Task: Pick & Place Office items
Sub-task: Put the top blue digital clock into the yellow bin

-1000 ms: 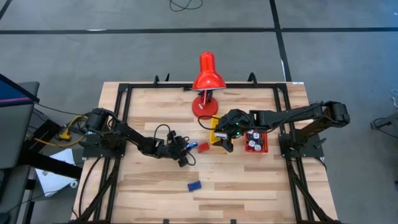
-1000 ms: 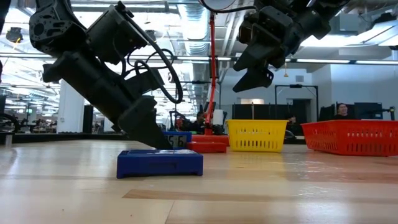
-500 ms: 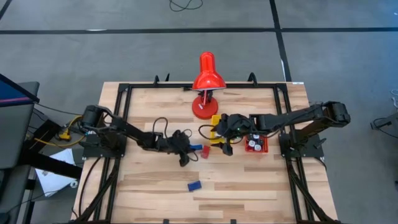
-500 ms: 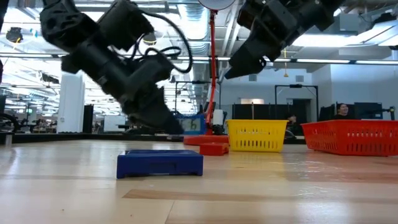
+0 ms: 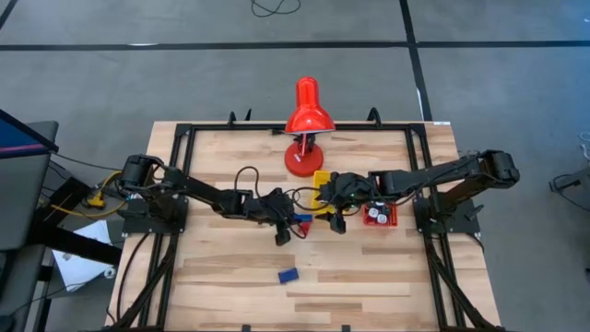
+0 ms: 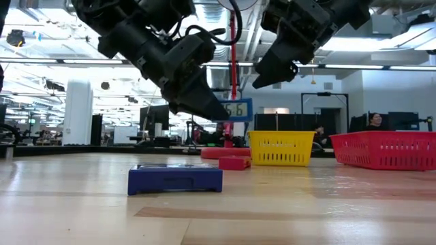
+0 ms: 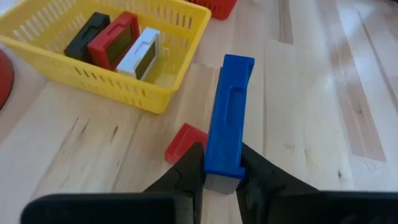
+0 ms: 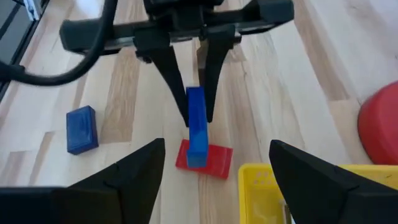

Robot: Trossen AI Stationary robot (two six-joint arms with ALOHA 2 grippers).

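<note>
Your left gripper (image 7: 221,180) is clamped on a flat blue plastic block (image 7: 227,115), held on edge in the air at frame centre, just short of the yellow slotted plastic tray (image 7: 158,81). That tray holds black, red and white pieces already. Your right gripper (image 8: 214,165) hangs spread wide, empty, right of centre. Left on the wood table (image 5: 369,272): a small flat red block (image 7: 185,140) and a second flat blue block (image 5: 288,275), lower centre.
</note>
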